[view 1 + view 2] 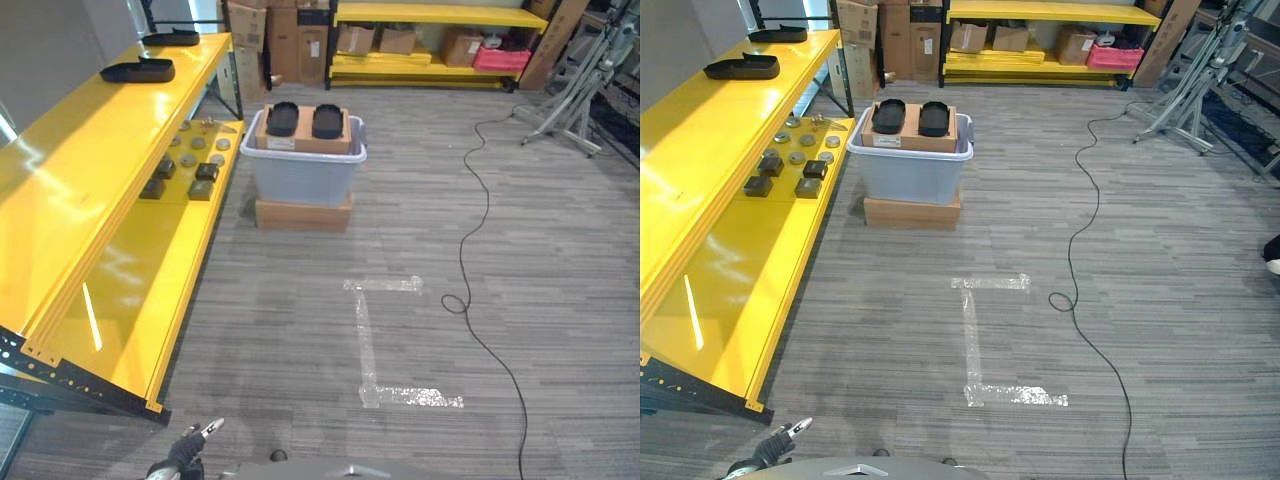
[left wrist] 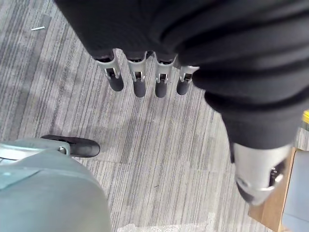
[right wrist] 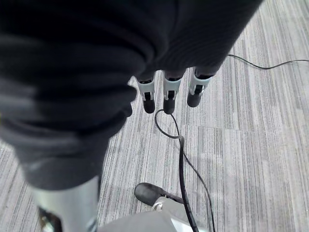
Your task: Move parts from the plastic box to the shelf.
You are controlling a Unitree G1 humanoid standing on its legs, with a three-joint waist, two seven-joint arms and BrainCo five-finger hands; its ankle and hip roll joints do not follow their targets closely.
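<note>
Black oval parts (image 1: 282, 118) lie as a pair on a brown cardboard piece (image 1: 304, 140) that rests across the top of the grey plastic box (image 1: 300, 172). That box stands on a flat cardboard carton (image 1: 303, 214) on the grey wood-patterned floor (image 1: 420, 220), just beside the end of the yellow shelf (image 1: 90, 200). On the shelf's lower level, close to the box, sit several small dark blocks (image 1: 206, 171) and a scatter of round metal pieces (image 1: 198, 143). On its upper level, farther from the box, lie two black trays (image 1: 138, 71). Strips of pale tape (image 1: 365, 340) mark the floor on the near side of the box, well apart from it. More yellow racking (image 1: 430, 40) loaded with cartons stands well beyond the box.

The left hand (image 2: 145, 77) hangs over bare floor, fingers straight and relaxed, grasping nothing; its fingertip also shows low in the head view, well apart from the box. The right hand (image 3: 169, 92) likewise hangs loose over the floor, fingers extended and empty.
</note>
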